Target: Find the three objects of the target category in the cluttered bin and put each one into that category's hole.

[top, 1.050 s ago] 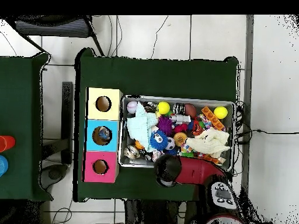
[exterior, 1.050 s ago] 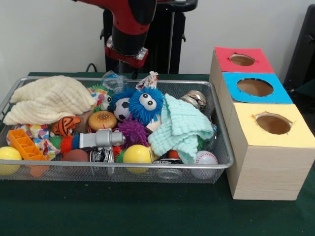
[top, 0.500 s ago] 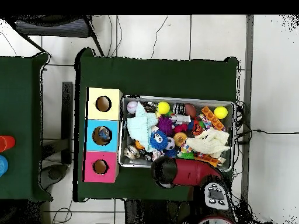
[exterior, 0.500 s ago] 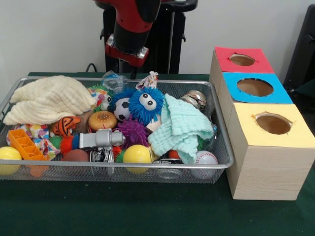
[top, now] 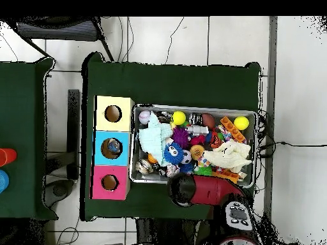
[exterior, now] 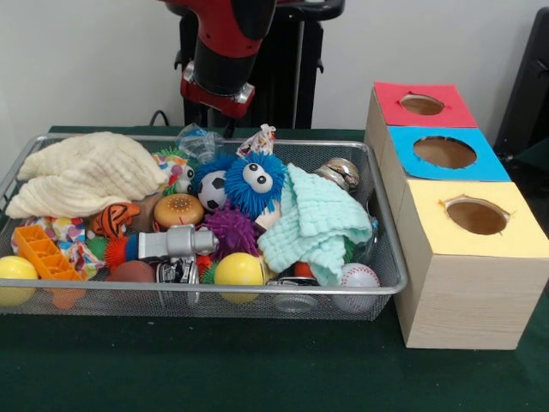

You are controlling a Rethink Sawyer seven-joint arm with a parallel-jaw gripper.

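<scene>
The wire mesh bin [exterior: 377, 287] holds a heap of toys. Among them are a blue fuzzy monster [exterior: 255, 182], a soccer ball [exterior: 212, 190], a burger toy [exterior: 178, 209], a purple spiky ball [exterior: 230, 230], two yellow balls [exterior: 239, 269] [exterior: 15, 273] and a baseball [exterior: 358, 276]. A cream cloth [exterior: 86, 173] and a mint cloth [exterior: 316, 221] lie over part of the heap. My gripper [exterior: 212, 118] hangs just behind the bin's far rim, above the toys and holding nothing that I can see. From above, the arm's end [top: 182, 189] sits outside the bin's edge.
Three wooden boxes stand in a row beside the bin, with pink [exterior: 423, 105], blue [exterior: 444, 153] and yellow [exterior: 476, 216] tops, each with a round hole. From above, something lies inside the blue box's hole [top: 114, 148]. An orange brick [exterior: 45, 253] lies in the bin's front left corner.
The arm's wrist has shifted a little, staying at about the same height. The toys and cloths have not moved.
</scene>
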